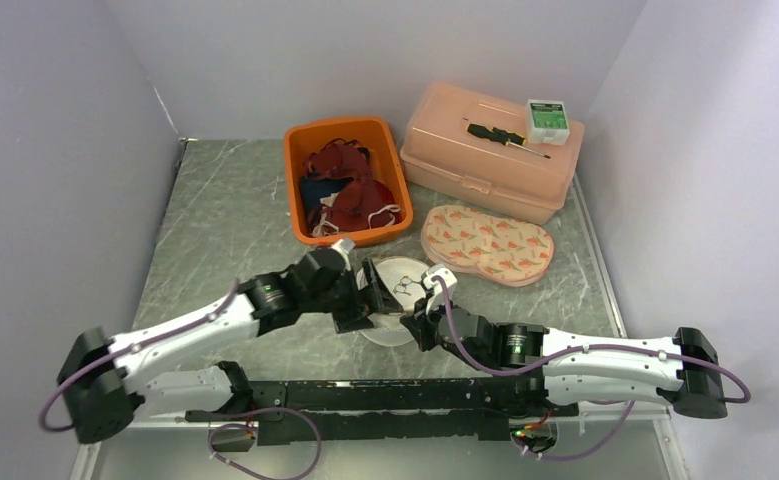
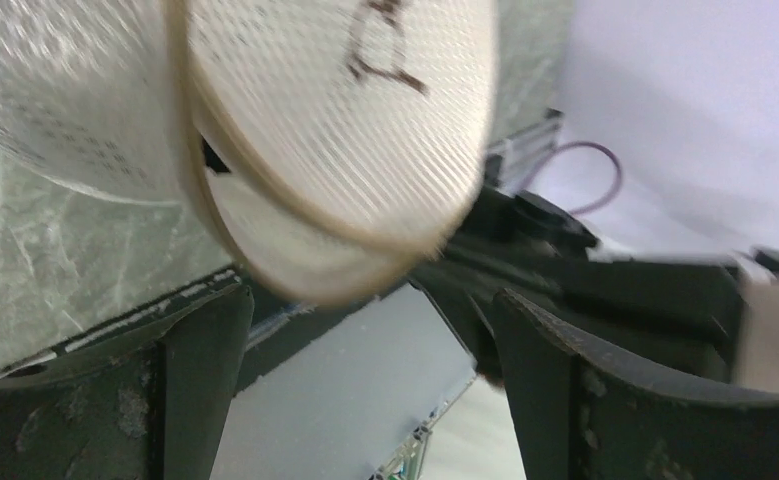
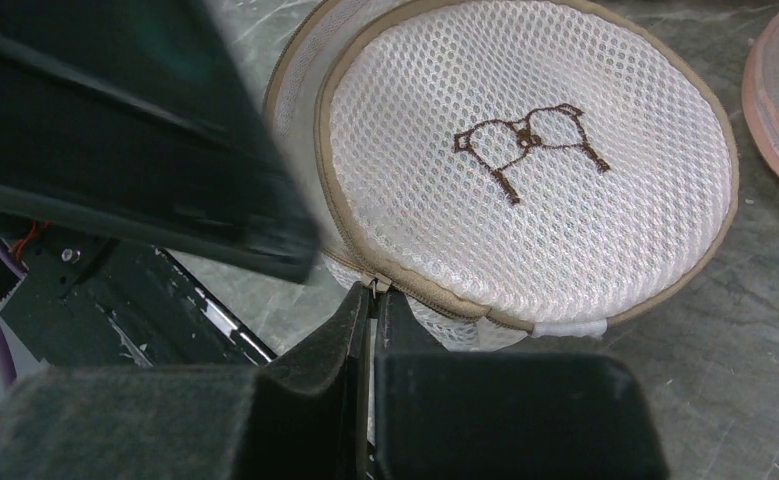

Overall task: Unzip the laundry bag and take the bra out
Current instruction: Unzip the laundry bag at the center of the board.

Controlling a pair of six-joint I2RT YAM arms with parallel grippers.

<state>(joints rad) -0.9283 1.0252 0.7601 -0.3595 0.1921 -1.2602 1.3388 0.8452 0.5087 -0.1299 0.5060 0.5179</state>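
Left end effector (image 2: pixel 365 345): spread wide, gripping nothing, bag just ahead
Right end effector (image 3: pixel 372 305): closed, pinching zip pull (image 3: pixel 375 284) at bag's near rim
Bag (image 3: pixel 525 150): round white mesh, between both end effectors, mid worktop (image 1: pixel 225 230)
Bin (image 1: pixel 291 175): orange, just behind bag

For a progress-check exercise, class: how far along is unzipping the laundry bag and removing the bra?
Done: nothing; the laundry bag looks zipped shut. In hand: right tool shut on the zip pull, left tool open beside the bag. Left: unzipping, then emptying it.
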